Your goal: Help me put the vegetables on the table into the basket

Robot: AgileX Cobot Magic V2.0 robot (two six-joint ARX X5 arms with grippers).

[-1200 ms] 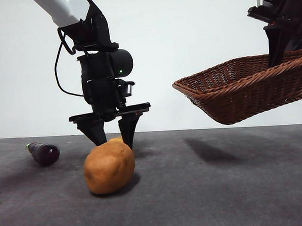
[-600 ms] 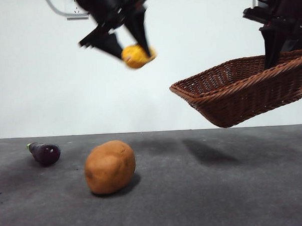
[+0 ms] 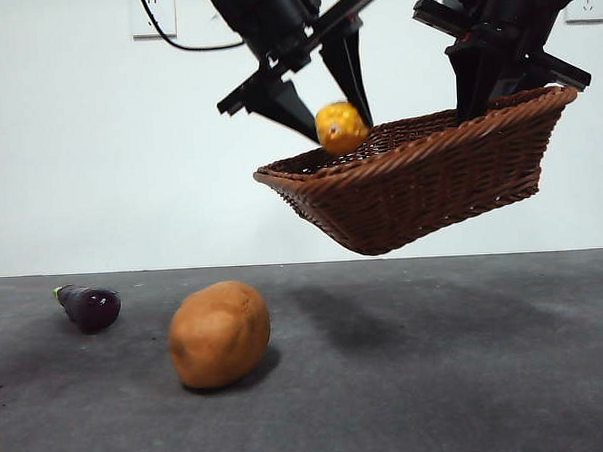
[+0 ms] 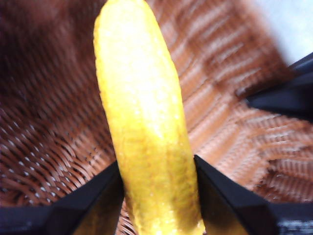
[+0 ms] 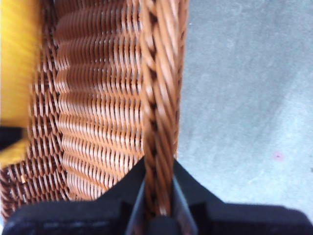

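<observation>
My left gripper (image 3: 339, 114) is shut on the small yellow-orange vegetable (image 3: 340, 126) and holds it just above the basket's (image 3: 420, 181) left rim. In the left wrist view the yellow vegetable (image 4: 146, 117) sits between the jaws over the basket's woven inside (image 4: 44, 122). My right gripper (image 3: 496, 87) is shut on the basket's braided rim (image 5: 159, 107) and holds the basket in the air, tilted. The brown-orange potato (image 3: 218, 333) lies on the table (image 3: 438, 380) at the front left. The purple eggplant (image 3: 89, 305) lies farther left.
A white wall stands behind the table, with outlets (image 3: 154, 14) high up. The basket's shadow (image 3: 346, 319) falls on the table's middle.
My left gripper has lifted the yellow vegetable off the table and carried it right to the basket. My right gripper has moved the basket left toward it. The potato and eggplant stayed.
</observation>
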